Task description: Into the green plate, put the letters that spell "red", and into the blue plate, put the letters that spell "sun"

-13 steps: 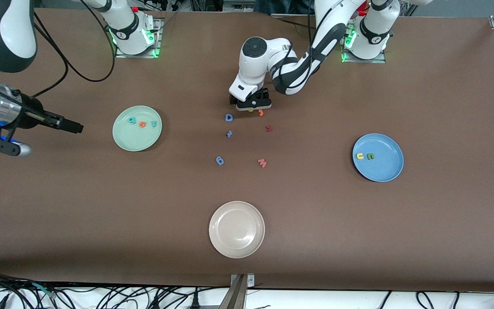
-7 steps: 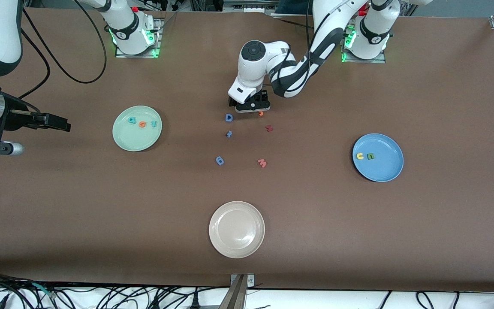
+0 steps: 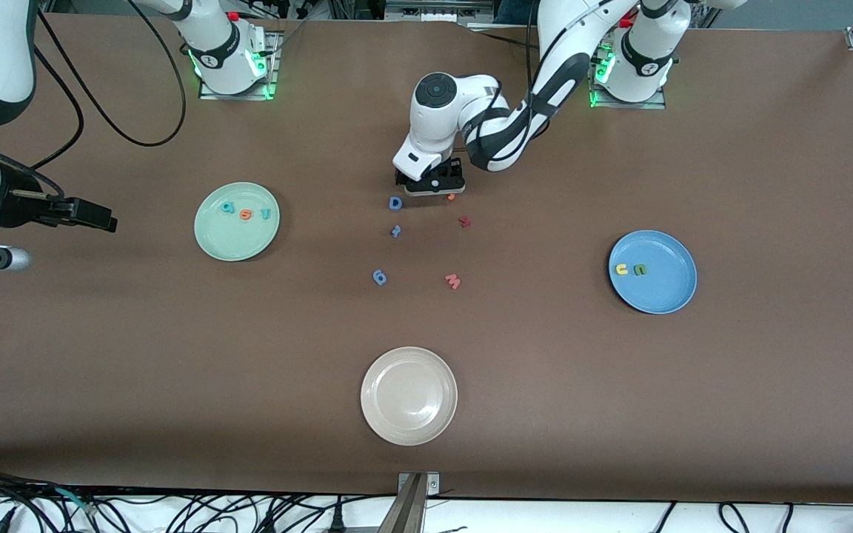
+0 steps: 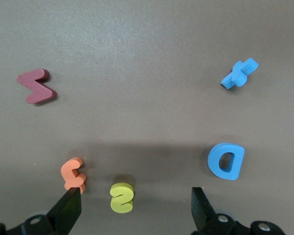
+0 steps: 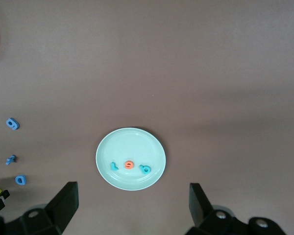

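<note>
- Three plates sit on the brown desk; the cream plate lies nearest the front camera, holding nothing.
- Farther from the camera, toward the left arm's end of the desk, the blue plate carries a yellow u and an olive n, side by side.
- Between the plates, loose letters lie on the desk: a blue rounded letter and a pink letter, then farther off a small blue letter and a dark red letter.
- Toward the right arm's end, the green plate holds a teal d, an orange e and a teal r in a row.
- Right gripper hangs wide, holding nothing, over bare desk off the green plate's edge at the right arm's end; this arm waits.
- Farther still, a blue capital D lies just beside the left gripper.
- Left gripper is low over the desk with its fingers spread wide, holding nothing; the yellow s lies between them on the desk, and an orange letter lies just beside one finger.
</note>
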`<move>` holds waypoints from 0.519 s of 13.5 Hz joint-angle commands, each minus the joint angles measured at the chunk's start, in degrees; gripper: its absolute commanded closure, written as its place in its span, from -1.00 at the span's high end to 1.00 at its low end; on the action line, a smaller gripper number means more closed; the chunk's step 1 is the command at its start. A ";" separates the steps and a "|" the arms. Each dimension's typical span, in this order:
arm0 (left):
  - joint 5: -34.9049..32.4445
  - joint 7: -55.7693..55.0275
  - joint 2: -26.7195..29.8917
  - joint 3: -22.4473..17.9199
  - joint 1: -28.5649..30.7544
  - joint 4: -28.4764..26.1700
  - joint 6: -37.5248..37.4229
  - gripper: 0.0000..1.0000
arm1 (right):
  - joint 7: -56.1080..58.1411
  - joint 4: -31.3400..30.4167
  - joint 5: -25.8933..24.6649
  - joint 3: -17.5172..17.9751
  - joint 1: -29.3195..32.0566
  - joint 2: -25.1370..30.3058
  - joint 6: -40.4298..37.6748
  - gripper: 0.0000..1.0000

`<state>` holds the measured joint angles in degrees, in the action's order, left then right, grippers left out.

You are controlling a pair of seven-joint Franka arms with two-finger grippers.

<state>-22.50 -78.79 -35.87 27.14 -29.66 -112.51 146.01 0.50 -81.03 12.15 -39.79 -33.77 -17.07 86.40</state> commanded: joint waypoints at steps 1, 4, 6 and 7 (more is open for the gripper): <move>-2.20 -1.28 -1.39 0.11 -0.31 1.77 -0.20 0.99 | -0.41 2.28 -0.28 0.50 0.63 -1.21 -0.71 1.00; -2.20 -1.37 -2.01 0.11 -0.66 2.30 -0.20 0.99 | -0.76 2.54 -0.72 11.35 9.90 -1.03 -0.80 1.00; -2.20 -1.46 -2.27 0.02 -1.10 2.39 -0.20 0.99 | -0.41 4.12 -3.60 17.70 15.64 -1.03 -0.97 1.00; -2.20 -1.54 -2.27 0.02 -1.27 2.39 -0.20 0.99 | -0.41 4.30 -5.10 22.17 19.40 -0.95 -0.97 1.00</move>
<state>-22.50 -78.79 -37.10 27.15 -30.24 -111.67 146.01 0.15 -79.50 9.57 -24.39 -20.68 -17.43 86.42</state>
